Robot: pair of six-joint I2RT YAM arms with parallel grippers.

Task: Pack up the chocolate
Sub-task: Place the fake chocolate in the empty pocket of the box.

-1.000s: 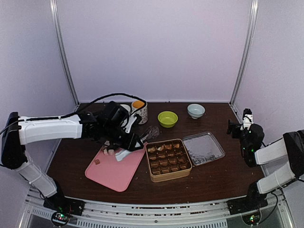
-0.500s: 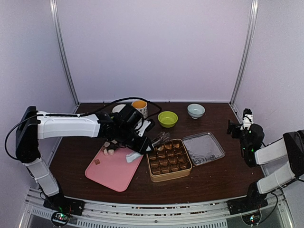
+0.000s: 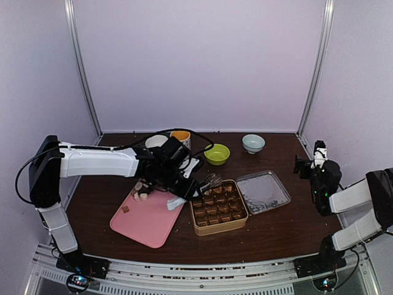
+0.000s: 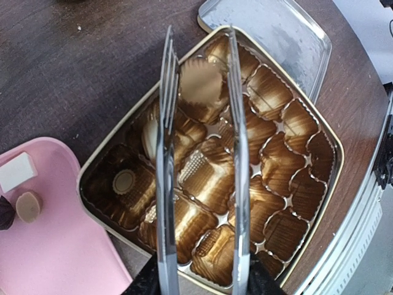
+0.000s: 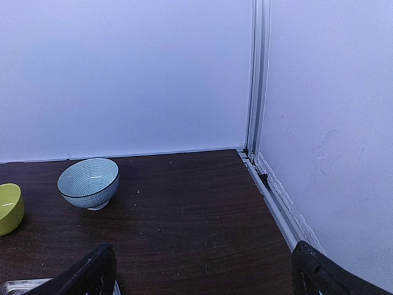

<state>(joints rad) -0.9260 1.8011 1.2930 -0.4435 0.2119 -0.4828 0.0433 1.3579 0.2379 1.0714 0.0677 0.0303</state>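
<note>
My left fingers (image 3: 182, 186) clenched the tongs (image 4: 163, 184) over the tin (image 4: 339, 161), a brown chocolate (image 4: 199, 83) lying loose between their open tips. Others lay on the pink tray (image 4: 67, 246). I judged it light, slick and easily marred, so best squeezed gently on its flat sides. My right fingers (image 3: 303, 166) hung spread.

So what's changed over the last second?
The left gripper shifted a little right, carrying the tongs further over the tin. The right gripper, tin, lid, tray and the chocolate on it stayed put.
</note>
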